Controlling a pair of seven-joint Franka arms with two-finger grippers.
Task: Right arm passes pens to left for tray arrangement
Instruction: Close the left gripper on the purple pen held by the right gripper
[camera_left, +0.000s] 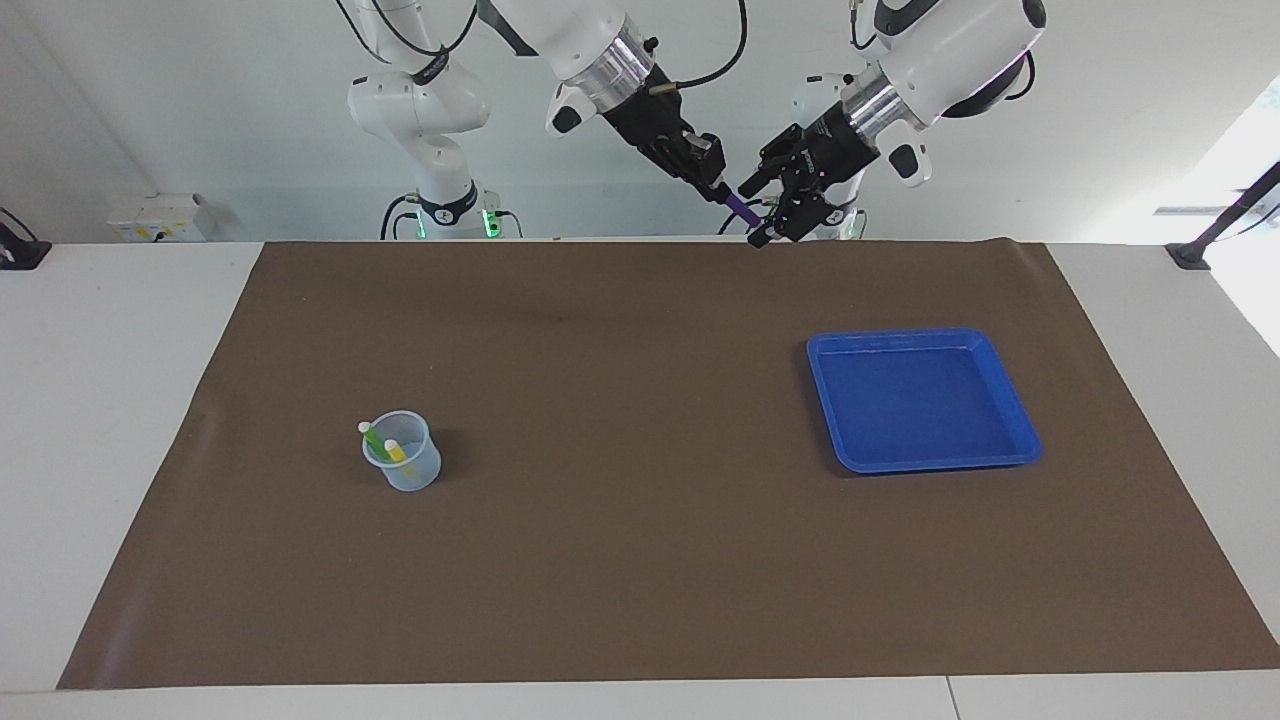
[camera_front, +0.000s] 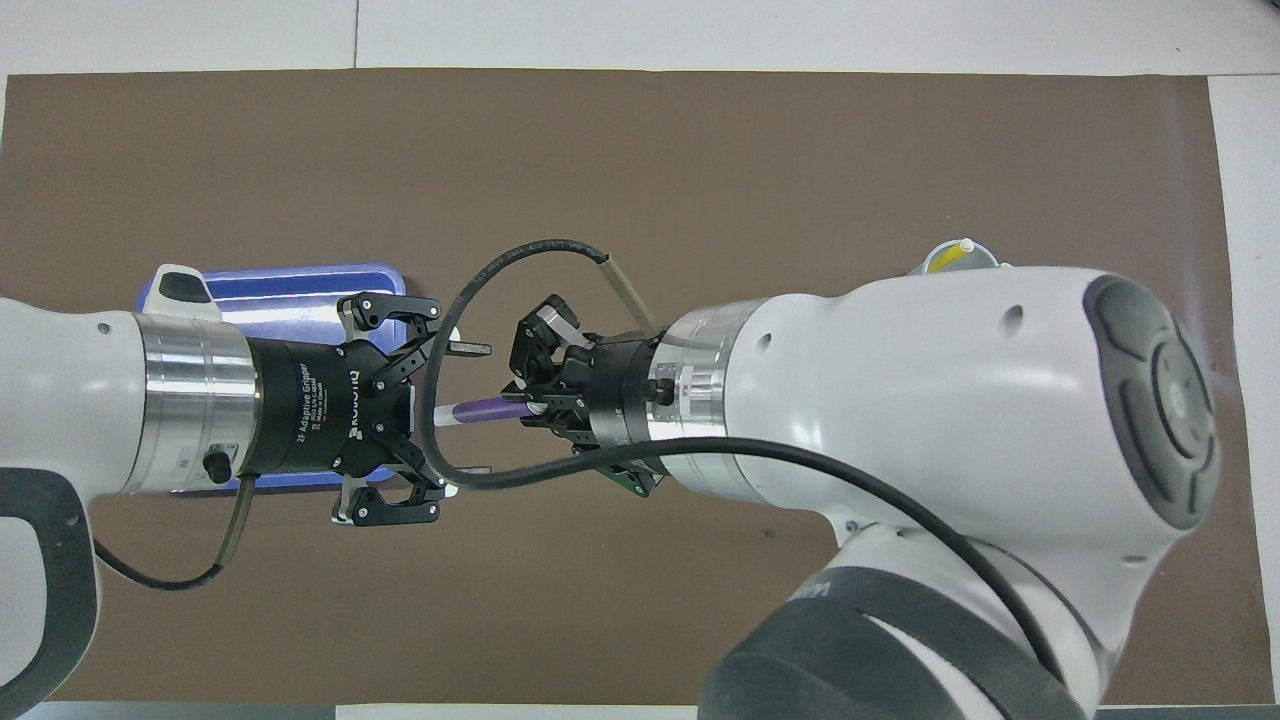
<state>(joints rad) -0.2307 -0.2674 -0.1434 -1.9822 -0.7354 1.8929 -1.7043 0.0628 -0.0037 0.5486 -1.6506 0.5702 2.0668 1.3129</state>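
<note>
up in the air over the middle of the brown mat (camera_left: 640, 470), the purple pen (camera_left: 741, 211) is clamped at one end in the right gripper (camera_left: 712, 187), its white-capped free end pointing at the left gripper (camera_left: 768, 208). the left gripper's fingers (camera_front: 468, 348) stand wide, one on each side of the pen's tip, not visibly touching it.

taking the blue tray (camera_left: 1013, 405) as the landmark: it lies flat on the mat toward the left arm's end, and both grippers hang well apart from it, high above the middle of the mat. well apart from the tray, toward the right arm's end of the table, stands a small translucent cup (camera_left: 412, 470) holding the green pen (camera_left: 371, 437) and the yellow pen (camera_left: 395, 450), white caps up.

the mat covers most of a white table (camera_left: 110, 420), whose bare top shows past the mat at both ends. two smaller white arms (camera_left: 425, 105) with green base lights stand against a plain pale wall, and a white socket box (camera_left: 160, 216) sits at the table's edge toward the right arm's end.
</note>
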